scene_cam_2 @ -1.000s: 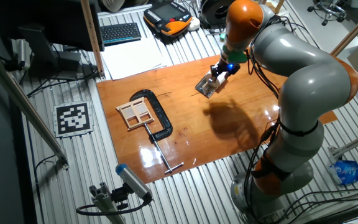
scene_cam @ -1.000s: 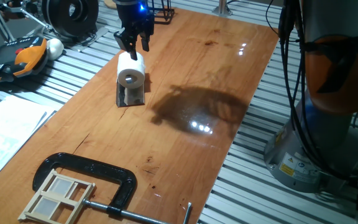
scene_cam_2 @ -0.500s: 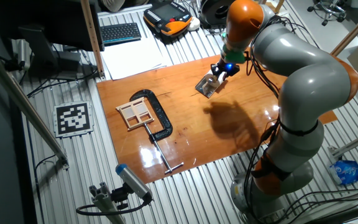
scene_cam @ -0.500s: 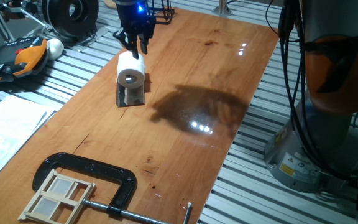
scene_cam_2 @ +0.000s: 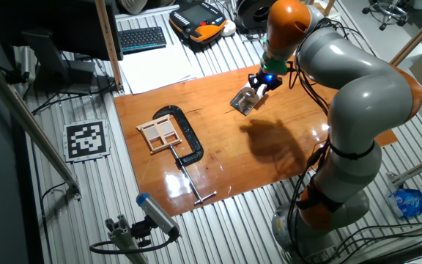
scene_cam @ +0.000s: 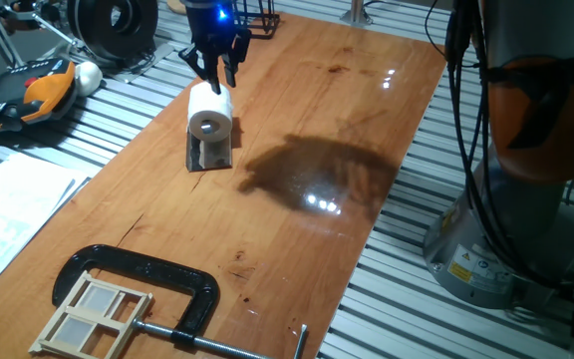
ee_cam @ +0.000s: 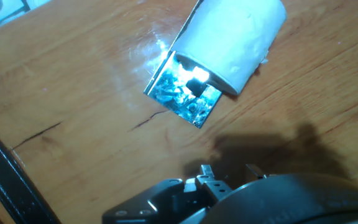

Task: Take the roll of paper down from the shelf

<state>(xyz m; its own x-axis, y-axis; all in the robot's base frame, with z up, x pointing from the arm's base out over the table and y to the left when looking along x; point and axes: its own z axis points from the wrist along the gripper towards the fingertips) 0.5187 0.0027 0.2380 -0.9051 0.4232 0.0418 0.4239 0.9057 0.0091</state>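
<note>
The small white cylindrical roll of paper (scene_cam: 210, 112) with its grey-brown hollow core rests on top of the small near-black shelf (scene_cam: 211, 154), a stand with a flat base plate and a short upright. The roll lies with its axis horizontal, core facing one fixed camera, so its curved sides are exposed for a side-on pinch. The shelf stands on the reddish-brown wooden desk (scene_cam: 307, 130), near the far edge.

The black two-finger tool (scene_cam: 215, 70) hangs well above the height of the roll, fingers pointing down. Its fingers stand close together with only a narrow gap and enclose nothing; the roll is not gripped. In the hand view the roll (ee_cam: 232, 37) lies ahead of the fingers, apart from them, with the shelf's base plate (ee_cam: 185, 93) showing beneath it.

Judgement: the approach step is in hand. The fingers would need to spread wider than the roll before descending around it.

A black C-clamp (scene_cam: 143, 284) holding a pale wooden frame lies on the desk well apart from the shelf, toward the near edge.
</note>
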